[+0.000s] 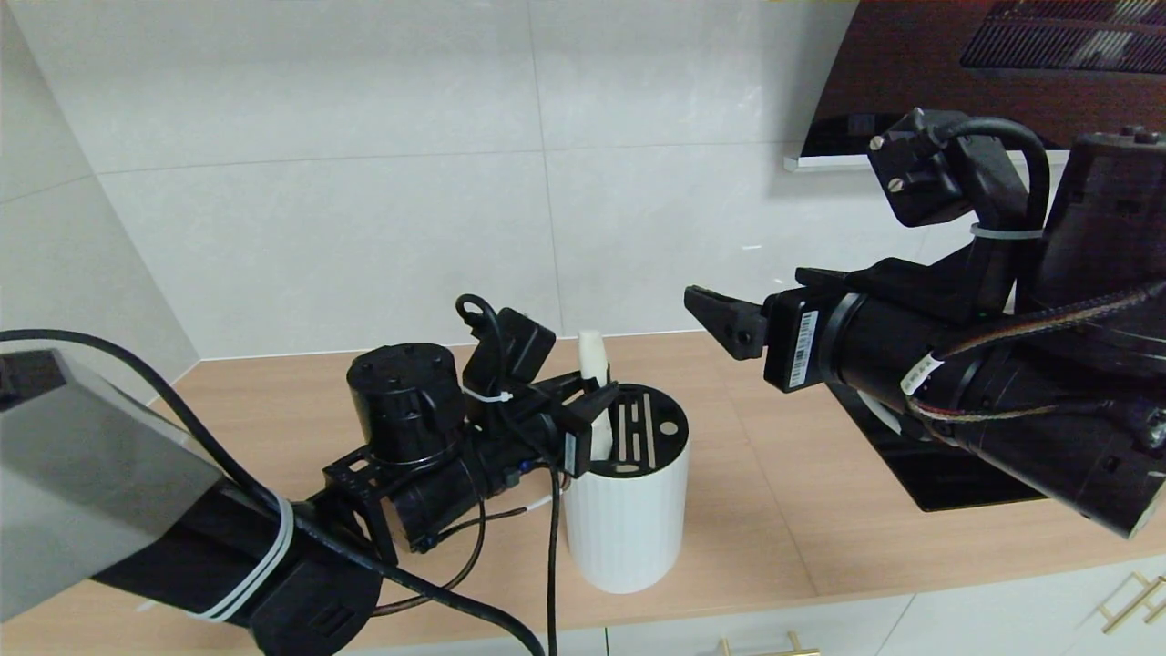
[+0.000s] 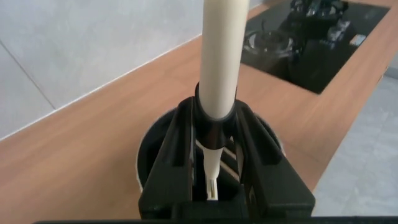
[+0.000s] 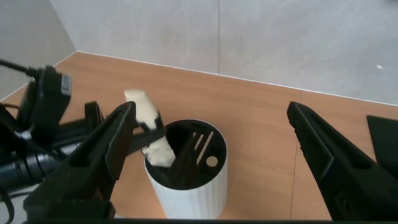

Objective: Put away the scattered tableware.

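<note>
A white ribbed utensil holder point(image 1: 628, 510) with a black slotted top point(image 1: 645, 430) stands on the wooden counter. My left gripper point(image 1: 597, 401) is shut on a cream-handled utensil point(image 1: 593, 357) that stands upright, its lower end down in the holder's slot. The handle point(image 2: 219, 56) rises between the fingers point(image 2: 180, 146) above the holder's rim point(image 2: 147, 142). The same handle point(image 3: 147, 124) and holder point(image 3: 186, 186) appear below my right gripper point(image 3: 214, 143). My right gripper point(image 1: 720, 323) hangs open in the air to the right of the holder, holding nothing.
A black cooktop point(image 1: 947, 474) is set into the counter point(image 1: 774, 510) on the right, under the right arm. A tiled wall point(image 1: 364, 182) runs behind, with a dark range hood point(image 1: 956, 55) at the upper right. Drawer fronts with gold handles point(image 1: 1130, 601) lie below the counter edge.
</note>
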Tool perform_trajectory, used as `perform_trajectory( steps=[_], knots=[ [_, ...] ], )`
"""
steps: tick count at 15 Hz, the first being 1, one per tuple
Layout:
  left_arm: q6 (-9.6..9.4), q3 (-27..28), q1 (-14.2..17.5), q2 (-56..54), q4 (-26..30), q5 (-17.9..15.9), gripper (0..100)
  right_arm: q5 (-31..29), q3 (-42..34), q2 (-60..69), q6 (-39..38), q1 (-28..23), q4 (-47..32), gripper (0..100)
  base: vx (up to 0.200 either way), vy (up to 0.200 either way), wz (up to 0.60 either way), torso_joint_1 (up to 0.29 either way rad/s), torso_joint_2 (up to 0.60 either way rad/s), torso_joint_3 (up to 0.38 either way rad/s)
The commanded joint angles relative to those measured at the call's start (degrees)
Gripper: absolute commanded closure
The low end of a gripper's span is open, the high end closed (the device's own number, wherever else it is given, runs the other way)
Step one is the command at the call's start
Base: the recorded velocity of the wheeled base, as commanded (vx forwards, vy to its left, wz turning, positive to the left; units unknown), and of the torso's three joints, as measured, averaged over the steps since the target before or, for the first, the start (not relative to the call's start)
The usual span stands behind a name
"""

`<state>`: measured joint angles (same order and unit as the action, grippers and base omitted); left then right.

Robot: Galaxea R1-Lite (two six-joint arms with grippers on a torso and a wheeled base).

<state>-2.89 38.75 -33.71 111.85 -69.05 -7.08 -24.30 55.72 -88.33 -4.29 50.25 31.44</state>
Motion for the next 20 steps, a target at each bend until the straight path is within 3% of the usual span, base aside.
perform_trajectory(
  steps=[1,17,18,20],
  knots=[
    [0.08,-0.17,0.04,1.18,0.14,0.05,100,0.04,0.00,-0.08,-0.02,0.02,0.03,0,0.000,0.000,0.00,0.000,0.00,0.000],
    [0.08,0.62,-0.04,3.90,0.14,1.19,100,0.04,0.00,-0.08,-0.02,0.02,0.03,0,0.000,0.000,0.00,0.000,0.00,0.000],
    [0.08,0.62,-0.13,4.08,0.05,2.25,0,-0.05,-0.09,-0.08,-0.02,0.02,0.03,0,0.000,0.000,0.00,0.000,0.00,0.000],
    [0.16,0.62,-0.48,3.90,0.05,2.42,0,-0.05,-0.09,-0.08,-0.02,0.02,0.03,0,0.000,0.000,0.00,0.000,0.00,0.000]
  ],
)
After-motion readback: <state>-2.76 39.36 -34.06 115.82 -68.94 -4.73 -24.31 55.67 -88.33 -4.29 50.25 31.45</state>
